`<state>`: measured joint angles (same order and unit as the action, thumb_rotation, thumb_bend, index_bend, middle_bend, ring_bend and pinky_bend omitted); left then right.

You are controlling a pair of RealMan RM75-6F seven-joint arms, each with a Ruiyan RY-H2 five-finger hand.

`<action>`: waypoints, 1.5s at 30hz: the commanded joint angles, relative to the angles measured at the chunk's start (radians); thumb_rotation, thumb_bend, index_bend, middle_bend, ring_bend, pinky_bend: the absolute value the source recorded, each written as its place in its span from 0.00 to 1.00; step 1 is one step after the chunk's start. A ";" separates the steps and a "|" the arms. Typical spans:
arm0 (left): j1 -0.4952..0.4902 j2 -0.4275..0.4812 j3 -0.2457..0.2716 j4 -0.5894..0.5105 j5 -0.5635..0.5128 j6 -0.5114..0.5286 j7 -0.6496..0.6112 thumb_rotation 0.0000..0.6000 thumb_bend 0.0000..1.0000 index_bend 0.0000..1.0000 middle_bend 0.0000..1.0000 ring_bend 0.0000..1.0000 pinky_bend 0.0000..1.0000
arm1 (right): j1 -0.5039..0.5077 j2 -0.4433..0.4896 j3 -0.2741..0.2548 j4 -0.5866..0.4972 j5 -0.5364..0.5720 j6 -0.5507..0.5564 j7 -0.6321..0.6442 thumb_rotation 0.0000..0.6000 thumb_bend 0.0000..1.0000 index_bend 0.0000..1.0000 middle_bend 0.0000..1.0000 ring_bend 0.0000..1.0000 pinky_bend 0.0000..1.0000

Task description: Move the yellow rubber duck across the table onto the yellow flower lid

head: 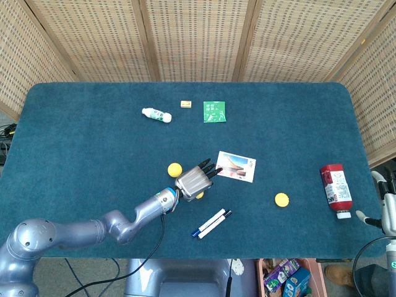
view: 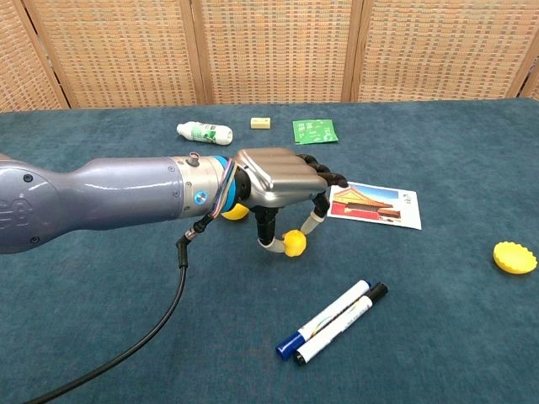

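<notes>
your left hand (view: 282,178) pinches the yellow rubber duck (view: 295,243) between thumb and a finger, above the cloth beside the postcard (view: 374,204). the yellow flower lid (view: 514,257) sits well apart to the right. your right hand (head: 387,213) is barely in frame, fingers can't be read.

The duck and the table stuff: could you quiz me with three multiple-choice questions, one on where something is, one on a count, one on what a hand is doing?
1. Where is the flower lid?
A. right of the markers
B. beside the white bottle
C. on the postcard

2. How many markers lie near the front edge?
A. one
B. two
C. four

3. What is the left hand doing?
A. resting flat on the table
B. gripping the red bottle
C. pinching the duck above the cloth

Answers:
1. A, the lid sits alone on the cloth to the markers' right.
2. B, a blue-capped and a black-capped one lie side by side.
3. C, the chest view shows the duck between two fingertips.
</notes>
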<state>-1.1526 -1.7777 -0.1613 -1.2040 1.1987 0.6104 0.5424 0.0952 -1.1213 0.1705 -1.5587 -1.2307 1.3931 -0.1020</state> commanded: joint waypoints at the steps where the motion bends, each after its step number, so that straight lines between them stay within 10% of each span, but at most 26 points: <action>1: -0.005 -0.005 0.005 0.009 -0.006 -0.003 -0.002 1.00 0.26 0.45 0.00 0.00 0.00 | 0.000 0.000 0.000 0.000 0.000 -0.001 0.000 1.00 0.00 0.00 0.00 0.00 0.00; 14: 0.029 0.112 -0.012 -0.152 -0.005 0.107 -0.032 1.00 0.00 0.01 0.00 0.00 0.00 | -0.004 0.002 -0.006 -0.010 -0.013 0.012 -0.003 1.00 0.00 0.00 0.00 0.00 0.00; 26: 0.282 0.497 -0.040 -0.556 0.004 0.479 -0.090 1.00 0.00 0.00 0.00 0.00 0.00 | -0.006 -0.001 -0.013 -0.025 -0.033 0.030 -0.024 1.00 0.00 0.00 0.00 0.00 0.00; 31: 0.498 0.634 0.024 -0.660 0.001 0.711 -0.135 1.00 0.00 0.00 0.00 0.00 0.00 | -0.003 -0.009 -0.028 -0.031 -0.059 0.033 -0.043 1.00 0.00 0.00 0.00 0.00 0.00; 45: 0.817 0.761 0.163 -0.661 0.031 0.892 -0.345 1.00 0.00 0.00 0.00 0.00 0.00 | 0.173 -0.005 -0.055 -0.066 -0.282 -0.141 0.021 1.00 0.00 0.00 0.00 0.00 0.00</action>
<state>-0.3591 -1.0301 -0.0168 -1.8857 1.2115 1.4892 0.2315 0.1961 -1.1401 0.1135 -1.5943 -1.4665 1.3364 -0.0994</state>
